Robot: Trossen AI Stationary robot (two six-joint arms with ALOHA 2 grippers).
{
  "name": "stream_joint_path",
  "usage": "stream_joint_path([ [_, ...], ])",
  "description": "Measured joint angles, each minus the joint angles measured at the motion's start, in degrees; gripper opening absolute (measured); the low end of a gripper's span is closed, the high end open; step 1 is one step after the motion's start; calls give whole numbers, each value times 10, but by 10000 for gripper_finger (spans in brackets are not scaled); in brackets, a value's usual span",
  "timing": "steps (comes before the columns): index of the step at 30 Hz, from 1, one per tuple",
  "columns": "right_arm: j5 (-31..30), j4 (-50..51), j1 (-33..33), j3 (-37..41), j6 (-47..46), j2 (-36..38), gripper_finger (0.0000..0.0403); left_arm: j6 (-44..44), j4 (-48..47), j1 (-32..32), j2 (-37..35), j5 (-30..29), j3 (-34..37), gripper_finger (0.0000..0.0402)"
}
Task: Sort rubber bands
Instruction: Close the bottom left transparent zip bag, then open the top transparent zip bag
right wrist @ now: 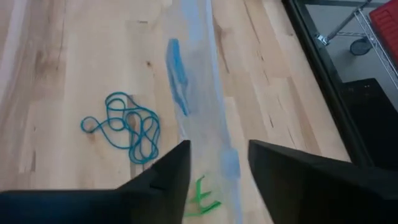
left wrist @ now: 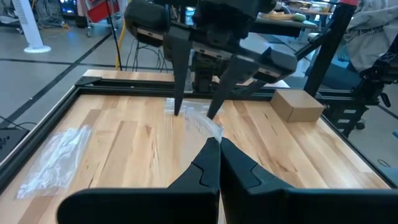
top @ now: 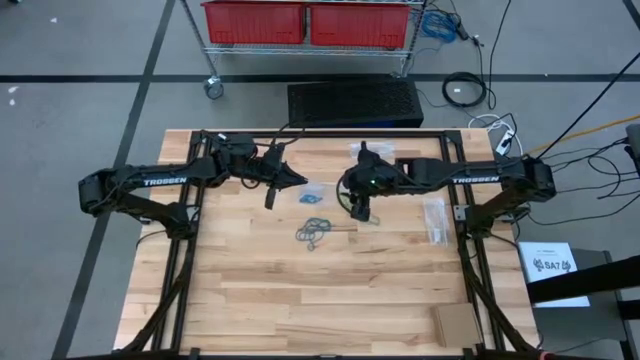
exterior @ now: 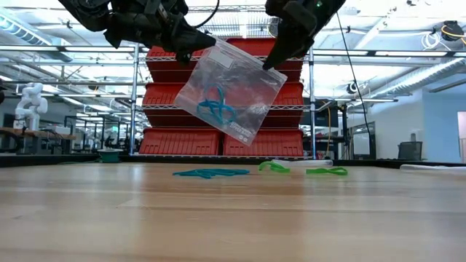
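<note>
A clear zip bag (exterior: 237,91) hangs above the table with blue rubber bands (exterior: 215,106) inside. My left gripper (exterior: 191,51) is shut on its upper corner. My right gripper (right wrist: 217,155) is open at the bag's other upper corner, one finger on either side of the bag's edge (right wrist: 198,106). Loose blue bands (right wrist: 127,127) lie on the wood under the bag, also seen as a tangle (top: 312,232) in the high view. Green bands (exterior: 273,167) (exterior: 326,171) lie near them, one under my right gripper (right wrist: 202,199). My left gripper pinches the bag's top edge at one corner (left wrist: 210,129) between its shut fingertips, coming level from the table's left. The bag is lifted clear and hangs tilted below the fingers. My right gripper straddles the opposite corner (exterior: 275,67); I cannot tell whether a finger touches it.
A second clear bag (top: 435,218) lies flat by the table's right rail. A small cardboard box (top: 455,322) sits at the near right corner. A black metal frame (top: 200,250) borders the table. The near half of the wood is free.
</note>
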State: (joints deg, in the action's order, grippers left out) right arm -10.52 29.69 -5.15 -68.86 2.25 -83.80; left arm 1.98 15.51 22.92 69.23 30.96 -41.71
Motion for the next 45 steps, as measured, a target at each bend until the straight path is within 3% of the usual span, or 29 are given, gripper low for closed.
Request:
stream_joint_path([
  [8, -1, 2, -2, -1, 2, -1, 12, 4, -2, 8, 0, 0, 0, 0],
  [22, -14, 49, -1, -3, -20, -1, 13, 12, -35, 16, -35, -15, 0, 0],
  [27, -17, 41, -1, -2, -36, 0, 33, 20, -85, 16, -47, -67, 0, 0],
  [35, -46, 61, -1, 0, -36, 11, 119, 51, -265, 21, -44, -290, 0, 0],
  [45, -45, 66, -1, 0, -38, 16, 155, 60, -377, 71, -22, -393, 14, 0],
])
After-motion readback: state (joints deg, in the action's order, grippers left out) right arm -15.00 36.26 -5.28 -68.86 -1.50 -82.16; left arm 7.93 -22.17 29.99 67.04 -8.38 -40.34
